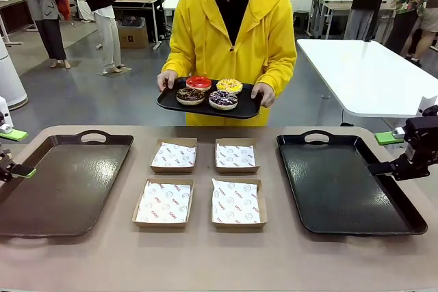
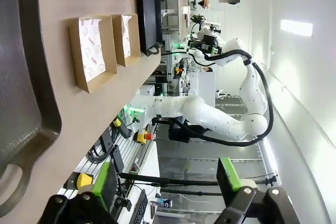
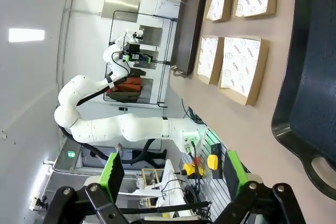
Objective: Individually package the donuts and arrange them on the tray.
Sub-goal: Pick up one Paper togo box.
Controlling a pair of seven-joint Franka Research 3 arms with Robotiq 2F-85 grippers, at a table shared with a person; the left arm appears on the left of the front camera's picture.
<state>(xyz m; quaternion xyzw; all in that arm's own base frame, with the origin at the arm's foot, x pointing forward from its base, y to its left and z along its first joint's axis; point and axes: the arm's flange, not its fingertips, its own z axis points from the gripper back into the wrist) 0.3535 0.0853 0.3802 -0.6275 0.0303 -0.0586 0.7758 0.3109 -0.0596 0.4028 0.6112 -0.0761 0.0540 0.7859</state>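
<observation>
Found the donuts (image 1: 194,94) on a small black serving tray (image 1: 168,102), gripped at both ends by the person's hands (image 1: 263,94) and held off the tabletop (image 1: 205,258), just past its far edge. Made out the red-iced donut (image 1: 198,82) far left, the yellow-iced donut (image 1: 229,85) far right, the chocolate-iced donut (image 1: 191,95) near left and the dark sprinkled donut (image 1: 223,99) near right, packed close together.

Counted four shallow cardboard boxes (image 1: 174,155) in a two-by-two block at mid-tabletop, each showing its white printed paper liner. Saw a large brown handled tray (image 1: 68,189) to their left and a large dark handled tray (image 1: 342,189) to their right, with the beds of both in plain sight.

Noted narrow strips of bare tabletop between the boxes and between boxes and trays, and a wider band along the near edge.

Caught the left end effector (image 2: 167,179) by the brown tray's left rim and the right end effector (image 3: 173,174) at the dark tray's right rim, each spread wide with nothing between its green pads.
</observation>
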